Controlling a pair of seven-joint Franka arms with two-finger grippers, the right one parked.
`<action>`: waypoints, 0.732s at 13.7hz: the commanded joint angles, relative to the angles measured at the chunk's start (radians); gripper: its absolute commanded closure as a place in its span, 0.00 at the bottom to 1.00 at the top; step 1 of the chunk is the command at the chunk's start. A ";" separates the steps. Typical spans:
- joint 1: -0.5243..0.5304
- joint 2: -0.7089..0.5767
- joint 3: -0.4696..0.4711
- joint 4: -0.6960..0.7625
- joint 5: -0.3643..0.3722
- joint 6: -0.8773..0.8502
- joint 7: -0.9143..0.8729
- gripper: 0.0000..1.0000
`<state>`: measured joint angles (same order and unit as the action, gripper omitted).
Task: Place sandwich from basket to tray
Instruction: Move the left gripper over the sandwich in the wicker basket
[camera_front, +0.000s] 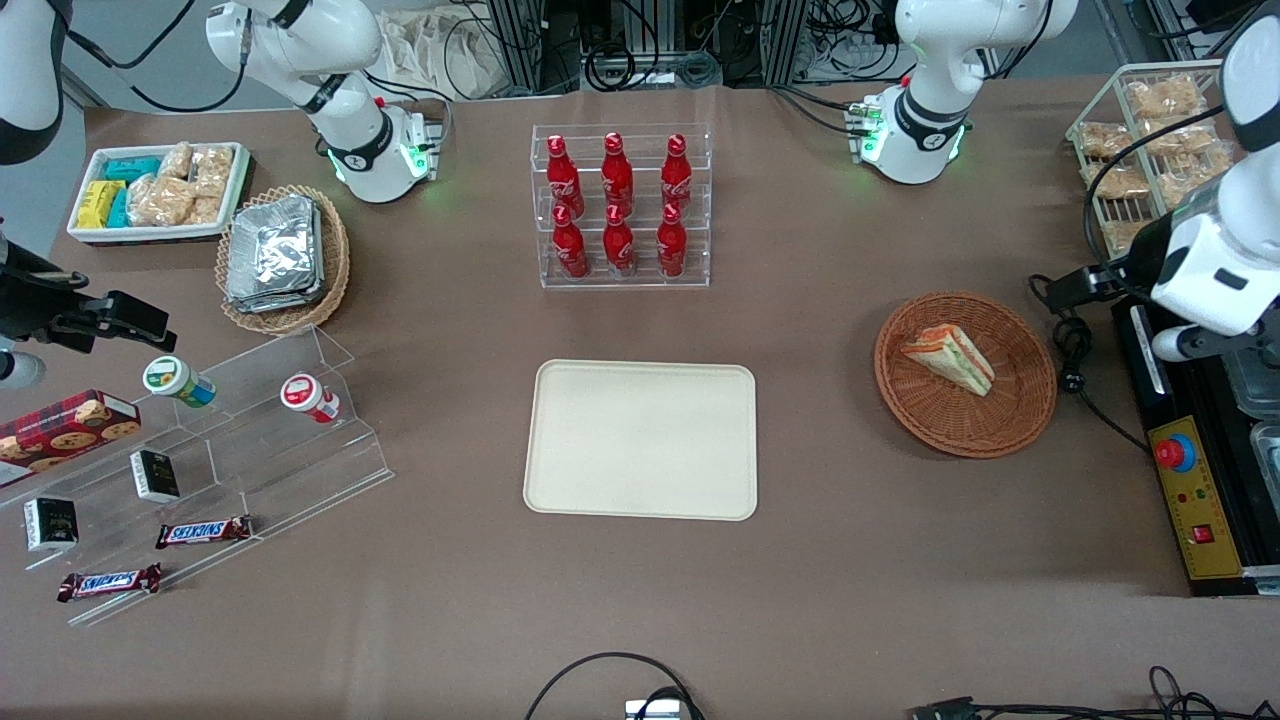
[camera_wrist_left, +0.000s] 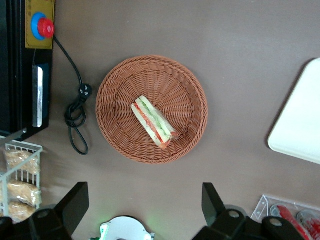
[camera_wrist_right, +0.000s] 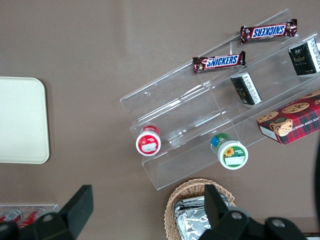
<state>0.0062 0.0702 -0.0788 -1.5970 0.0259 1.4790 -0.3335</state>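
Brown cloth is covering the table (camera_front: 850, 560) we are working over, with cables and metal framing lining the floor at its edge farthest from the front camera. We are seeing the tray (camera_front: 641, 439) lying flat near the table's middle, bare on top. A clear rack of red bottles (camera_front: 620, 205) is standing farther from the camera than the tray. Toward the working arm's end, the basket (camera_front: 1010, 425) is resting on the cloth, well apart from the tray, and the sandwich (camera_front: 948, 357) is lying in it on its side, its filling layers showing. A black control box (camera_front: 1190, 500) with a red button is sitting beside the basket at the table's edge, and a wire crate of bagged snacks (camera_front: 1150, 150) is standing farther back. Toward the parked arm's end we are noting an acrylic step shelf (camera_front: 250, 450) holding candy bars and small tubs, a tan basket of foil packets (camera_front: 283, 258) and a white bin (camera_front: 155, 190).

Our left arm is hanging raised over the control box, not touching the basket. In the wrist view our gripper (camera_wrist_left: 145, 212) is looking straight down, its fingers (camera_wrist_left: 75, 202) standing wide apart with nothing between them, the basket and sandwich lying below.
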 joint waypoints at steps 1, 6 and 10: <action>0.001 -0.133 0.004 -0.252 0.005 0.175 -0.103 0.00; 0.003 -0.219 0.008 -0.552 0.002 0.453 -0.298 0.00; 0.023 -0.204 0.010 -0.656 -0.003 0.579 -0.418 0.00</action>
<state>0.0180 -0.1039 -0.0703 -2.1968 0.0253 2.0057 -0.6953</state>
